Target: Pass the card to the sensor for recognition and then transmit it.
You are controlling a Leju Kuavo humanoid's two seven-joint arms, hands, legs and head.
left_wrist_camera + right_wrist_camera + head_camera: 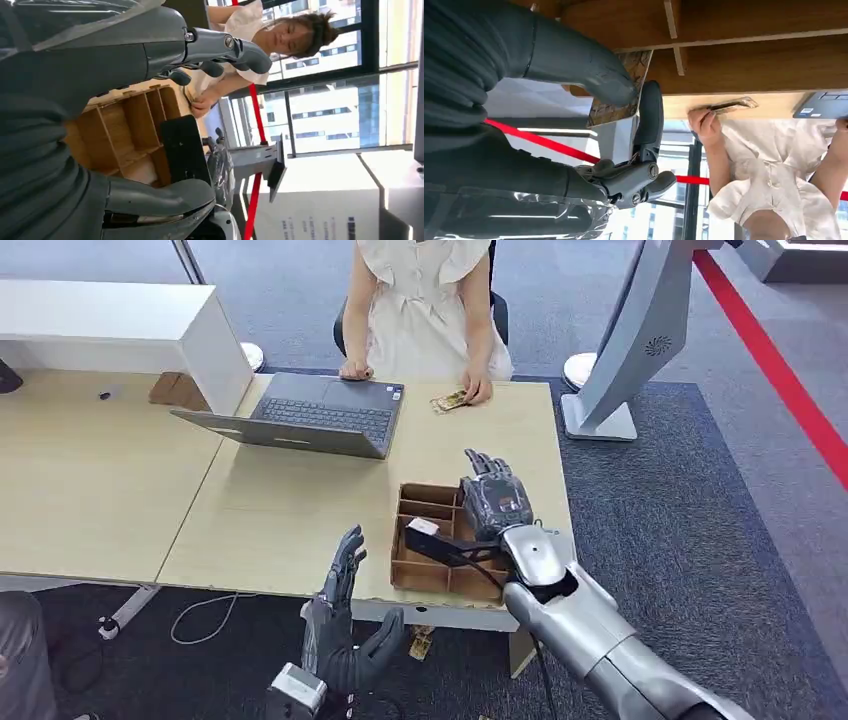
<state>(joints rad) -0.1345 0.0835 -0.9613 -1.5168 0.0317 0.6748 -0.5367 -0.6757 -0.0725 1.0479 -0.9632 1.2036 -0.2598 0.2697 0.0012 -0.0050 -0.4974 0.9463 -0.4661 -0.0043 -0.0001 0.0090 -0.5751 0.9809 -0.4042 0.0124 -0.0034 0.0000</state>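
Observation:
My right hand (495,502) hovers over the far right part of a wooden compartment box (440,578) near the table's front edge. In the right wrist view its thumb and a finger pinch a brown patterned card (616,111) just above the box (749,55). A black camera mount with a cable reaches from my right wrist over the box, and in the left wrist view it (182,150) shows beside the box (125,130). My left hand (345,625) is raised below the table's front edge, fingers spread and holding nothing.
A person sits across the table, one hand on an open laptop (320,415), the other on a second card (450,401) lying on the tabletop. A white raised shelf (120,325) stands at the back left. A grey stand (625,350) rises off the table's right side.

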